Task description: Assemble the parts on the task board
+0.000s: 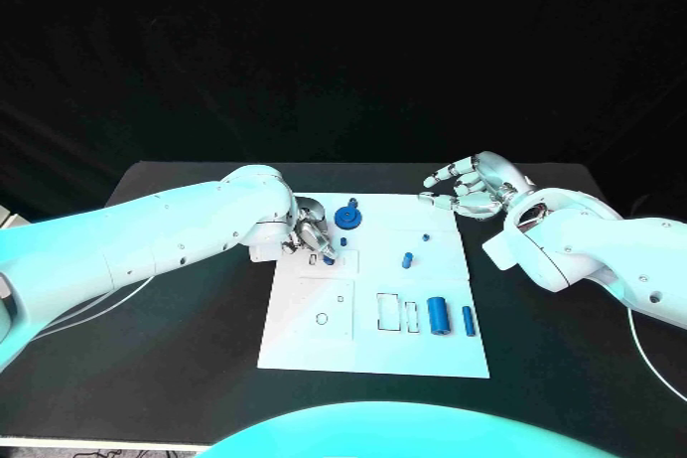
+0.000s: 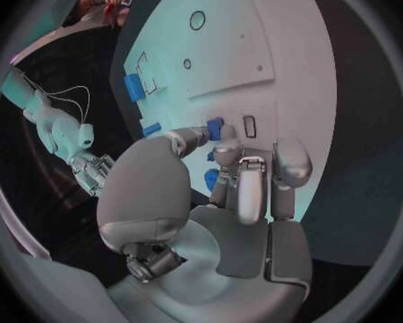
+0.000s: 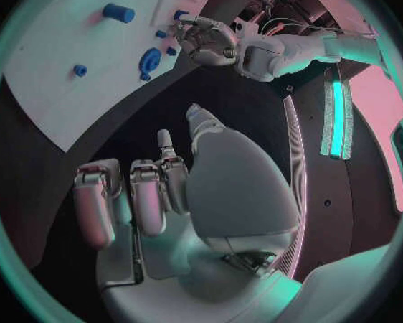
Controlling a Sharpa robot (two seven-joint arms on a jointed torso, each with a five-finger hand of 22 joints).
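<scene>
The white task board (image 1: 308, 329) lies mid-table. My left hand (image 1: 307, 231) is over its far left corner, where thumb and a finger pinch a small blue part (image 2: 215, 128) just above the board (image 2: 282, 57), beside a small rectangular slot (image 2: 249, 125). Another blue piece (image 2: 209, 179) shows under the fingers. A blue round knob (image 1: 349, 218) stands at the far edge, a small blue peg (image 1: 408, 259) mid-board. A thick blue cylinder (image 1: 437, 316) and a slimmer one (image 1: 469, 320) lie at the near right. My right hand (image 1: 467, 189) hovers off the far right corner, holding nothing, fingers apart (image 3: 148, 194).
The board has empty outlined recesses (image 1: 389, 312) and a small ring hole (image 1: 323, 318) in its near half. Black table (image 1: 158, 379) surrounds the board. A thin white cable (image 1: 107, 301) trails under my left arm.
</scene>
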